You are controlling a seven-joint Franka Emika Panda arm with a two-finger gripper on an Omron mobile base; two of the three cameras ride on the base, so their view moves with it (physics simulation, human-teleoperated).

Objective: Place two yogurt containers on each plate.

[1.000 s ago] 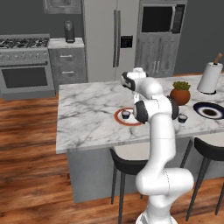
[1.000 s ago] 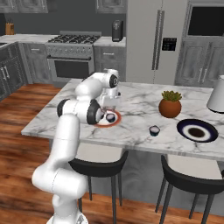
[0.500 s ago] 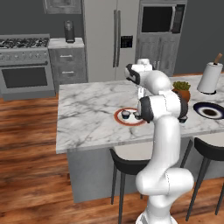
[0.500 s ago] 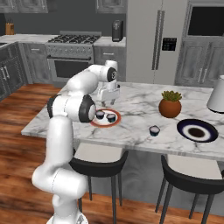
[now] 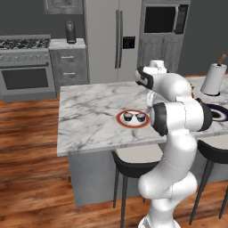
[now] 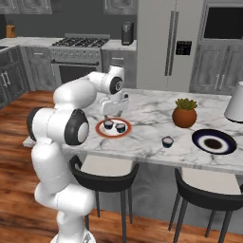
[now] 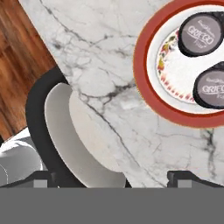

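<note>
Change vs a second ago: the gripper [image 6: 111,113] was down at the orange-rimmed plate [image 6: 99,129]; now it has lifted clear and hangs high above the counter's near side. Jaws are spread wide with nothing between them; in the hand view both tips stand far apart at the bottom.

Two yogurt cups [image 6: 108,125] [image 6: 120,127] sit side by side on the orange-rimmed plate's white centre, upright, close together but not clearly touching. Hand view reads "GRIEGO" on both lids [image 7: 202,34] [image 7: 211,89].

Meaning: the orange-rimmed plate looks done, so about half the task.

A third yogurt cup [image 6: 167,141] stands loose on the counter [image 6: 152,114], well to the right of the orange-rimmed plate. Further right of that plate lies the navy-rimmed plate [image 6: 198,140], with no cup on it that I can make out. The potted plant [image 6: 184,114] stands right of and behind the orange-rimmed plate, just behind the loose cup.

Likely next: swing right from the orange-rimmed plate to the loose cup, keeping clear of the plant.

The hand view also catches a stool seat [image 7: 65,127] below the counter edge, near side of the orange-rimmed plate.
</note>
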